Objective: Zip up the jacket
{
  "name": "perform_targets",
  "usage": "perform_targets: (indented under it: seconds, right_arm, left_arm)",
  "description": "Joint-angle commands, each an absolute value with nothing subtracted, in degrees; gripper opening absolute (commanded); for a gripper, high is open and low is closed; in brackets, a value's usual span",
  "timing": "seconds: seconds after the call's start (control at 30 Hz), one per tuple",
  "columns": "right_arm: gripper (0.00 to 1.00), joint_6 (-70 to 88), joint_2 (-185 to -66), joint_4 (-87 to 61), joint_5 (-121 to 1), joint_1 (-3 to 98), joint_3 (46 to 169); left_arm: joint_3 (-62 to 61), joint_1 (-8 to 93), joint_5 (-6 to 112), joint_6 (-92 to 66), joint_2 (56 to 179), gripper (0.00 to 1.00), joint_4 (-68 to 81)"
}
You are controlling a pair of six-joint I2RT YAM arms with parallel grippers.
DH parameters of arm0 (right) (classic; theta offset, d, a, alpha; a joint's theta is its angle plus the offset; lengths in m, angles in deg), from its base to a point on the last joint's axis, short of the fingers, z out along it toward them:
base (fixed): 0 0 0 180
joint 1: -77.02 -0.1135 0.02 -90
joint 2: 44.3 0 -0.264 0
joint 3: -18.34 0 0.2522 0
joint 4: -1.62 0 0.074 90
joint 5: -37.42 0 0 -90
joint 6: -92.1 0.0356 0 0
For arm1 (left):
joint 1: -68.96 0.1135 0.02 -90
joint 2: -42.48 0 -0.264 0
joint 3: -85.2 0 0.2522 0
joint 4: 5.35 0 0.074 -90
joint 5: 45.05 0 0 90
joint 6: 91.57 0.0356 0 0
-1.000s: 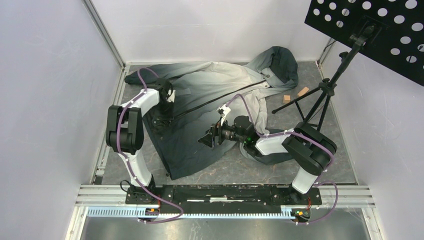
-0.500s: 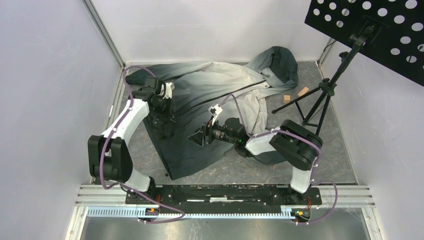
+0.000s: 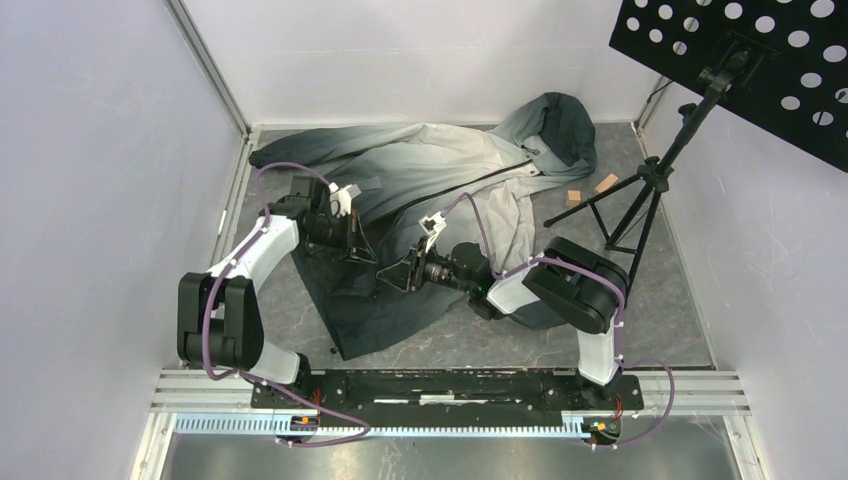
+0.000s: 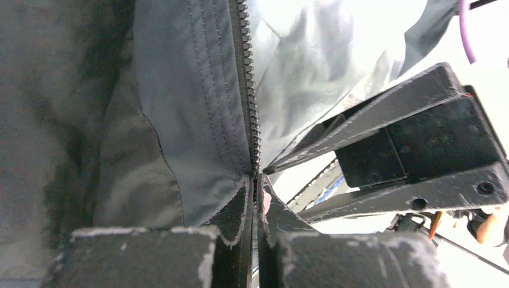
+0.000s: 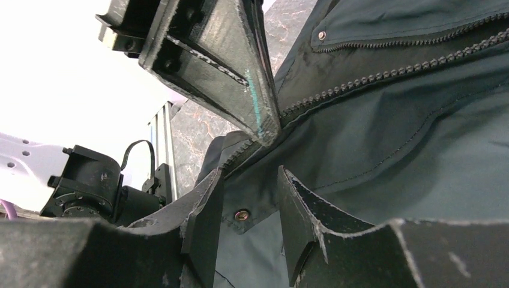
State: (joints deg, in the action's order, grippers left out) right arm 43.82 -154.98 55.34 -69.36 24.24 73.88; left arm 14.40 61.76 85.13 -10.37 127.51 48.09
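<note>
The jacket [image 3: 440, 170] lies spread on the table, with its hood at the back right and its dark hem towards the front. Its dark zipper [image 3: 470, 185] runs diagonally and lies open at the lower end. My left gripper [image 3: 362, 250] is shut on the jacket's zipper edge near the hem; in the left wrist view [image 4: 255, 179] the zipper teeth [image 4: 247, 90] run straight into the closed fingers. My right gripper [image 3: 386, 278] is open just beside it. In the right wrist view [image 5: 250, 174] its fingers straddle the hem corner with a snap button [image 5: 242, 214], below the left gripper's fingers [image 5: 228, 66].
A black tripod stand [image 3: 650, 180] with a perforated black board [image 3: 740, 60] stands at the right. Two small wooden blocks [image 3: 590, 190] lie by its legs. White walls enclose the table on three sides. An aluminium rail [image 3: 450, 385] runs along the front.
My left gripper has moved from the jacket's upper left down and right to the lower zipper end. My right gripper has moved left to meet it.
</note>
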Motion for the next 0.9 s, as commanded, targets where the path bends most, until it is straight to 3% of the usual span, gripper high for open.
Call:
perform_targets:
  seconds: [0.0,0.53,0.77,0.87]
  right_arm:
    - [0.44,43.84,-154.87,60.63,-70.98,23.92,72.81]
    - [0.49,44.39,-157.37,56.53,-69.84,22.84,76.25]
    - [0.57,44.18,-157.07,51.84,-66.04,21.82,76.49]
    - [0.49,44.45,-156.90,52.17,-66.06,21.82,75.88]
  left_arm:
    - [16.71,62.11,94.30,-13.32,124.74,0.02,42.66]
    - [22.62,62.10,103.46,-23.01,127.05,0.02,27.91]
    - [24.39,62.11,104.77,-26.35,126.66,0.02,23.78]
    - [24.37,62.10,104.62,-26.36,126.77,0.02,23.86]
